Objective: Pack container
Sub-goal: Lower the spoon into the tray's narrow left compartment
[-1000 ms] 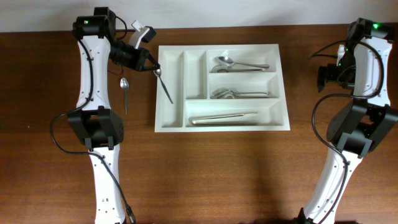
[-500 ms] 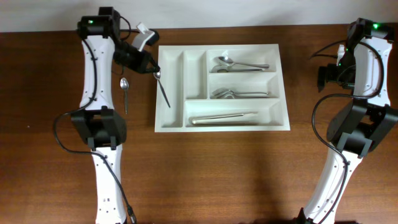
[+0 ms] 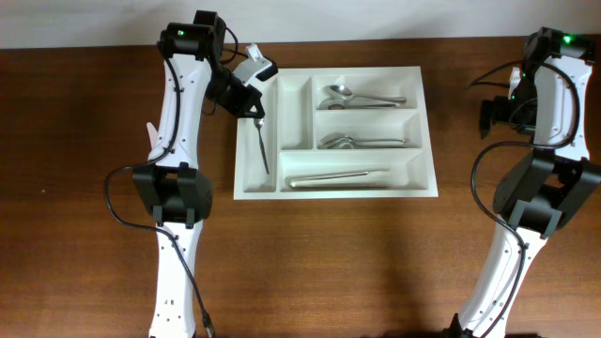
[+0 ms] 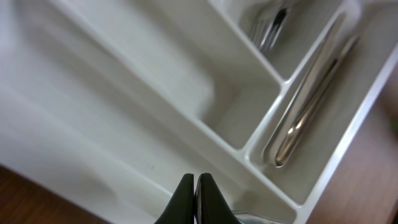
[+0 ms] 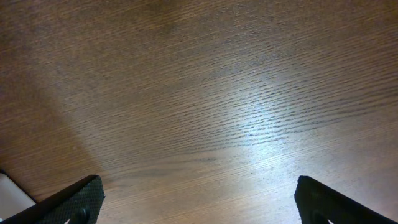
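The container (image 3: 428, 131), a white tray, lies at the table's middle. Its right compartments hold spoons (image 3: 362, 97), more cutlery (image 3: 362, 142) and knives (image 3: 338, 176). My left gripper (image 3: 254, 111) is shut on a spoon (image 3: 262, 148) near its bowl. The handle points toward the front over the leftmost narrow slot. Whether it touches the tray floor I cannot tell. In the left wrist view the shut gripper (image 4: 196, 198) hangs over the container (image 4: 124, 93), with the knives (image 4: 311, 99) at the right. My right gripper (image 5: 202, 205) is open over bare wood, also visible overhead (image 3: 495, 115).
The left arm (image 3: 178, 113) stretches along the tray's left side and covers the table strip there. The right arm (image 3: 549, 103) stands at the far right, away from the tray. Brown table (image 3: 329, 253) spreads in front of the tray.
The left arm swung right, carrying the spoon from the tray's left rim to over the leftmost slot. A spoon lying on the table left of the tray is now covered by the arm.
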Controlling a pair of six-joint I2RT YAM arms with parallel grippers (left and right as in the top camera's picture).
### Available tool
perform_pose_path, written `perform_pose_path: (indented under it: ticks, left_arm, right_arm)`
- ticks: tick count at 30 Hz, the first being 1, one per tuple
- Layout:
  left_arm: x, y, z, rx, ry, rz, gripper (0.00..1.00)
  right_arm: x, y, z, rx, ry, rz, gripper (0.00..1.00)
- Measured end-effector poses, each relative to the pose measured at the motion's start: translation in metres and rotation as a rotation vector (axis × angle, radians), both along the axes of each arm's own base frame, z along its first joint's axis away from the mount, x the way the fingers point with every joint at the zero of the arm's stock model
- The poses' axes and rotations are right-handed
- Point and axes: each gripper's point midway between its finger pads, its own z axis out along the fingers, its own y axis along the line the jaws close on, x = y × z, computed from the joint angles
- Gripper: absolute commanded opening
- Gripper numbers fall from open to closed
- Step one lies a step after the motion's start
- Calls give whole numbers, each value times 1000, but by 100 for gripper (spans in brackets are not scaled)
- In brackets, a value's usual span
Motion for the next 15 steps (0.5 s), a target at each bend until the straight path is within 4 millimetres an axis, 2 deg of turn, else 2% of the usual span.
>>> perform_pose_path:
  ticks: [2, 4, 13, 15]
  left_arm:
    - [0, 4, -3, 20, 2, 3, 5]
    - [-1, 6, -8, 38, 14, 3, 9]
    - [-14, 14, -37, 85, 113, 0, 10]
    - [-16, 14, -42, 92, 127, -1, 15]
  right_arm:
    - [0, 0, 0, 0, 0, 0, 99]
    - [0, 0, 0, 0, 0, 0, 99]
    - [0, 0, 0, 0, 0, 0, 99]
    - [0, 0, 0, 0, 0, 0, 99]
